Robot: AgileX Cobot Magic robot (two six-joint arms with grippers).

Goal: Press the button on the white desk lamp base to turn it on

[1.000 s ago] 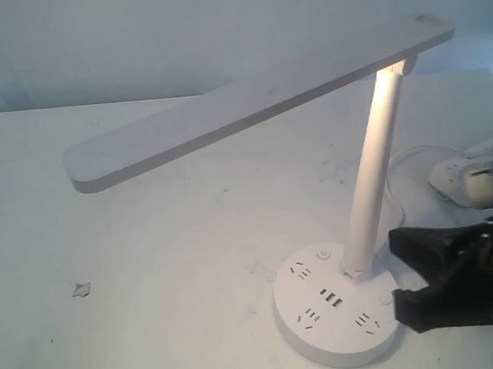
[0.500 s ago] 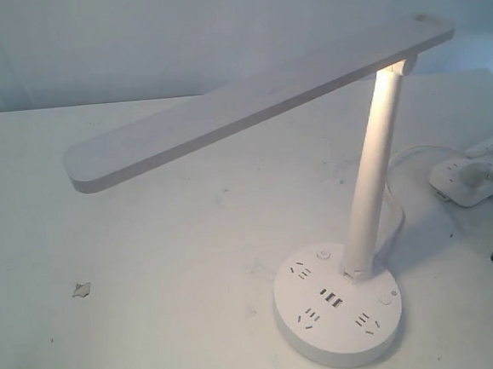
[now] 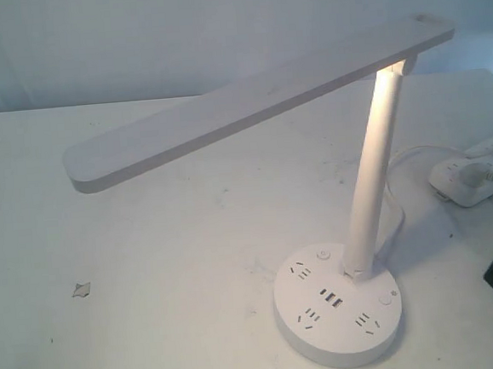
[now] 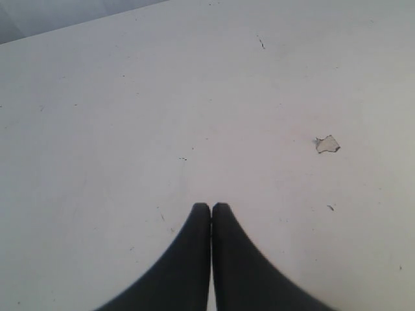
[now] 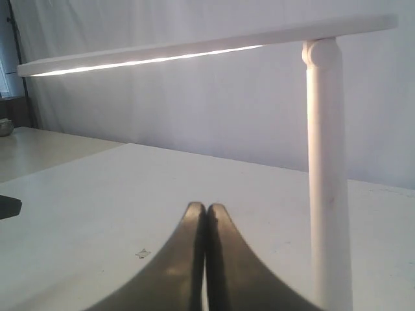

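Bench: broad flat top, matte white, flecked with small dark scuffs. White desk lamp: smooth white plastic, standing toward the right front of the bench; long flat bar head with rounded ends, sloping down to the left, its underside glowing in the right wrist view; slim round stem leaning slightly, warm-lit near the top joint. Lamp base: thick round disc, resting on the bench at the foot of the stem, its top carrying three pin-socket groups, a short row of USB ports and two small round buttons, one at the far rim, one at the right rim. Power strip: white, rounded block, lying well to the right behind the base, with a thin white cable curving near the stem. Right gripper: two dark tapered fingers pressed together, empty, apart from the lamp. Left gripper: same form, fingers closed together over bare bench. Scrap: small, grey, ragged, flat on the bench.
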